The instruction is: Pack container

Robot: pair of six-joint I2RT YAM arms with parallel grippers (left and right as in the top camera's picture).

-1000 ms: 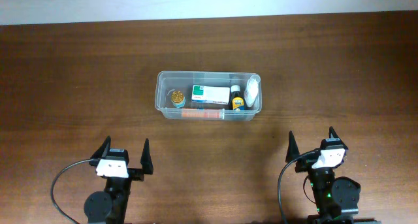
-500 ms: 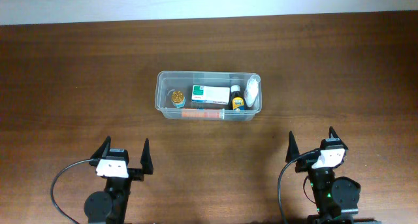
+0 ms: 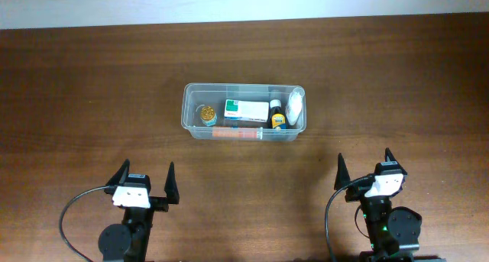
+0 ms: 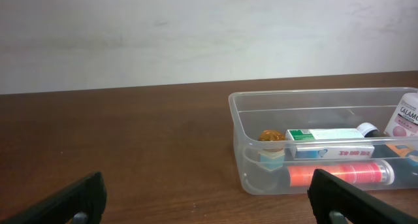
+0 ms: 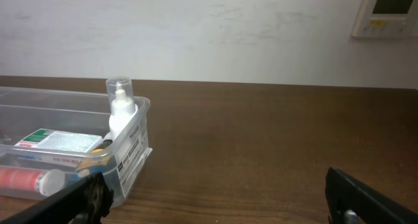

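Observation:
The clear plastic container [image 3: 188, 109] stands at the table's middle. In it lie a small amber jar [image 3: 207, 114], a white-and-green box [image 3: 246, 110], a dark bottle with a yellow label [image 3: 276, 117], a white bottle [image 3: 294, 107] and an orange-red tube [image 3: 238, 132]. My left gripper [image 3: 145, 181] is open and empty near the front edge, left of the container. My right gripper [image 3: 367, 167] is open and empty at the front right. The container also shows in the left wrist view [image 4: 238, 126] and the right wrist view [image 5: 137, 129].
The dark wooden table [image 3: 76, 101] runs to a white wall [image 4: 196, 34] at the back. A white wall device [image 5: 386, 12] shows at the upper right of the right wrist view.

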